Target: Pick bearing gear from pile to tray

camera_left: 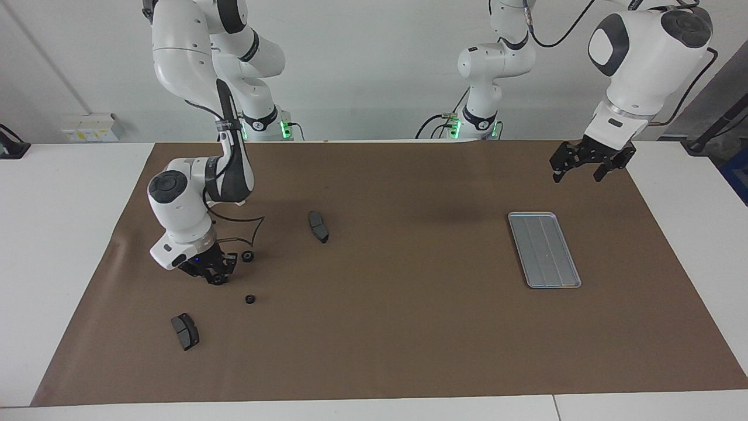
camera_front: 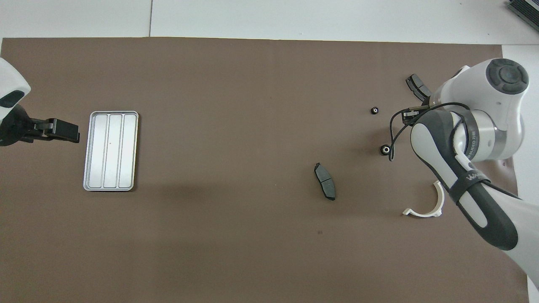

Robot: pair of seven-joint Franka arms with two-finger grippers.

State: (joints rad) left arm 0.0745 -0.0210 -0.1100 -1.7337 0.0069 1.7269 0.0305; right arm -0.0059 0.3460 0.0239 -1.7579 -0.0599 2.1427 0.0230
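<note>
Currently: right end effector [camera_left: 217, 276] pinching gear [camera_left: 218, 280] amid pile; left end effector [camera_left: 584, 166] spread, waiting near tray [camera_left: 544, 249] rim, 1 o'clock, facing view.

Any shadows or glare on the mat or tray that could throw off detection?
Facing view: soft dark shadow on the mat mid-table, another under the right arm by the gears; tray evenly lit, no hotspot. Overhead view: tray brighter, grooves readable, faint shadow band along its robot-side edge; the right arm covers part of the pile.

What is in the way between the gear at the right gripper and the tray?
A small gear. It lies on the mat between the gear at the right gripper and the tray; one brake pad lies nearer to the robots than that path.
</note>
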